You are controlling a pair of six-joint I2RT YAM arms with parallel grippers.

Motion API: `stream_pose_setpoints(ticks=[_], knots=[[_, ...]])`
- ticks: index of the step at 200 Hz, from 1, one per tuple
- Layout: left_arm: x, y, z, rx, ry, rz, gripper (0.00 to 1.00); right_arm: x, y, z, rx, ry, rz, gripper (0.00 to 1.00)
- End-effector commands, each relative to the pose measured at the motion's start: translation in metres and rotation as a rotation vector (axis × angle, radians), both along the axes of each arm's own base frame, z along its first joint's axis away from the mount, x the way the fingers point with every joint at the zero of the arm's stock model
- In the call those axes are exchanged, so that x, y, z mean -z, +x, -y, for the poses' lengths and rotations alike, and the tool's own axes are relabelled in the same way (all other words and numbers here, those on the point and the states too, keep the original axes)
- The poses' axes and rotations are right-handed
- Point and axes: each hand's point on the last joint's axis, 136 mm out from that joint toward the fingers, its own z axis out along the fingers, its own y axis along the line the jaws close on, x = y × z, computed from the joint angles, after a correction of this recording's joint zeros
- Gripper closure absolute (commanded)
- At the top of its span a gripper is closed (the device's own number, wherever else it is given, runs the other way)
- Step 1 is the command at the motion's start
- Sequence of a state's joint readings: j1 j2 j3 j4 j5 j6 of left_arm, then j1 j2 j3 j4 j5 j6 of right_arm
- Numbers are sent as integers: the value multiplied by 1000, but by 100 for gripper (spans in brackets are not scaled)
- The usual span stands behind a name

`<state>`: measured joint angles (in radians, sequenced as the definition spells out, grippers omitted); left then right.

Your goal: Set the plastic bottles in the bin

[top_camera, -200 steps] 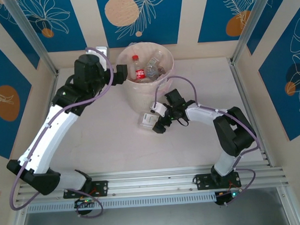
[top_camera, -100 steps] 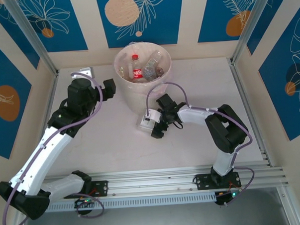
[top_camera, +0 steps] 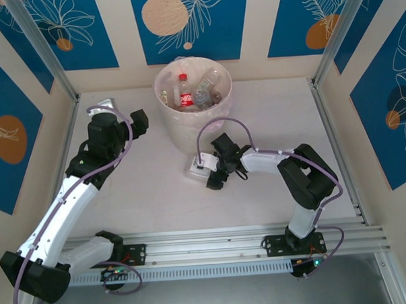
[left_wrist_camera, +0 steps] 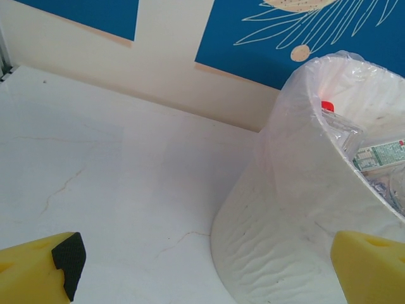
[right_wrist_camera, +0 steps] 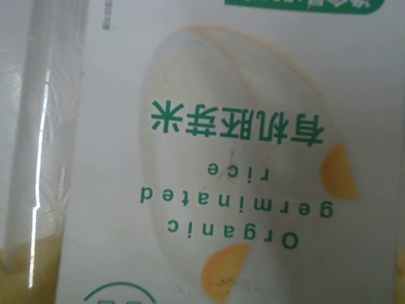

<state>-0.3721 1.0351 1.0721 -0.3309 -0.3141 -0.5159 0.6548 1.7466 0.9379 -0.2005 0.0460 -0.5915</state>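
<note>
Left hand (top_camera: 139, 120) now farther from the bin (top_camera: 189, 136); right hand (top_camera: 212, 172) closer on white-labelled bottle (top_camera: 196, 166).

- bin (left_wrist_camera: 285, 221): right side and base cut off by the frame edges.
- bottles (top_camera: 199, 95) inside it: lower ones hidden by the wall, labels too small to read.
- white-labelled bottle (right_wrist_camera: 240, 158): label cropped at top and bottom (top green line halved).
- right gripper (top_camera: 210, 170): jaw spacing indiscernible.

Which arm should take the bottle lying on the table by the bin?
Right. The right jaws are at the white-labelled bottle just in front of the bin, label close up in its wrist view. The left jaws stand open and empty, off to the bin's left.
</note>
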Motion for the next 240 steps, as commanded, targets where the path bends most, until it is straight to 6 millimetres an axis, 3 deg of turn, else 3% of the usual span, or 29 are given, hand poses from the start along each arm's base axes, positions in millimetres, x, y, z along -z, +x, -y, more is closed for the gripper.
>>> stream_pose_setpoints(ticks=[1, 21, 58, 103, 149, 197, 240], knots=[[-2, 2, 0, 12, -50, 16, 0, -12, -2, -1, 3, 25, 19, 38], [4, 2, -3, 5, -65, 3, 0, -18, -2, -2, 3, 42, 35, 49], [13, 2, -6, 1, -89, -19, 0, -37, -4, 1, 10, 64, 70, 58], [26, 6, -7, 1, -99, -48, 0, -65, -32, 7, 25, 123, 31, 71], [35, 13, -2, 21, -135, -73, 0, -98, -54, 6, 20, 188, 60, 100], [43, 13, -2, 16, -148, -96, 0, -158, -85, -3, -62, 325, 71, 100], [46, 10, -14, -35, -149, -90, 0, -246, -82, -20, -81, 512, 206, 100]])
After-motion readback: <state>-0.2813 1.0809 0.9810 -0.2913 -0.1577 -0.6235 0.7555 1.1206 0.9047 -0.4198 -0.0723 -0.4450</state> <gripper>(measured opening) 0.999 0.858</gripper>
